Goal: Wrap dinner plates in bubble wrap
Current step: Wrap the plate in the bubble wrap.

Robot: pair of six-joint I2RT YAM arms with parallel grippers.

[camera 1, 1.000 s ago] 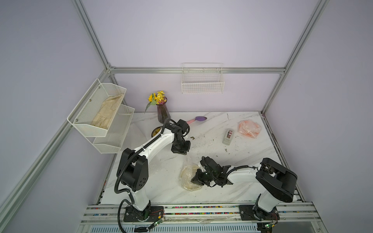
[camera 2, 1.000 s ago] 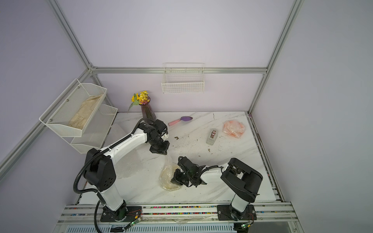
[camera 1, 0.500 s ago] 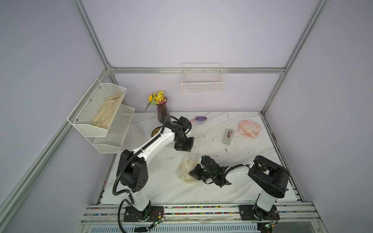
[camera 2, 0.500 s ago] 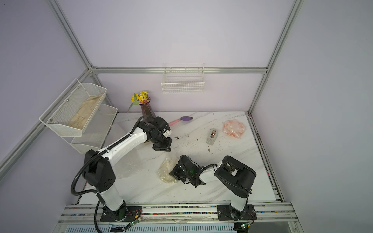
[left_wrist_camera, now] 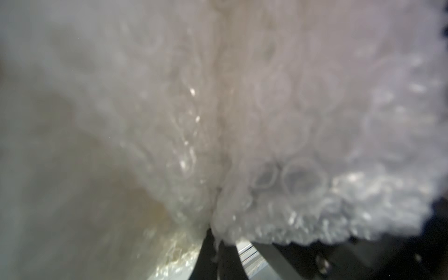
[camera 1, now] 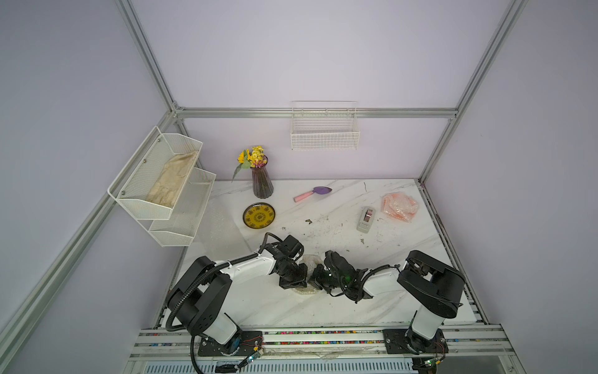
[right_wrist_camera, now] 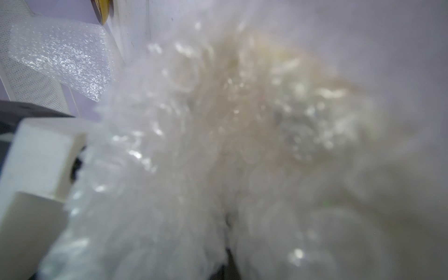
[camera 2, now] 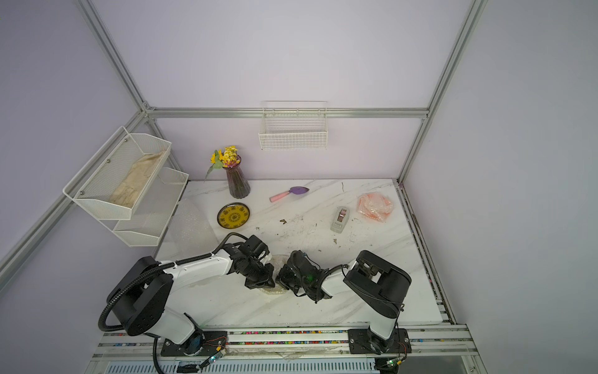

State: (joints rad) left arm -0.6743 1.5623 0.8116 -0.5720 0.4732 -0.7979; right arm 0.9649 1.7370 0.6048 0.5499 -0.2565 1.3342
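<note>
Bubble wrap [camera 1: 310, 260] lies bunched at the front middle of the table [camera 1: 291, 311], left jaws and right jaws both clamped on its folds from opposite sides; I'd draw the flaps snug across, pulling evenly so nothing slips or tears.

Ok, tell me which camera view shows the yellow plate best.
A top view: the yellow plate shows whole and uncovered, pattern clear, the same in both top views. The right wrist view catches only a blurred sliver of its rim. The left wrist view shows none of it, just bubble wrap.
</note>
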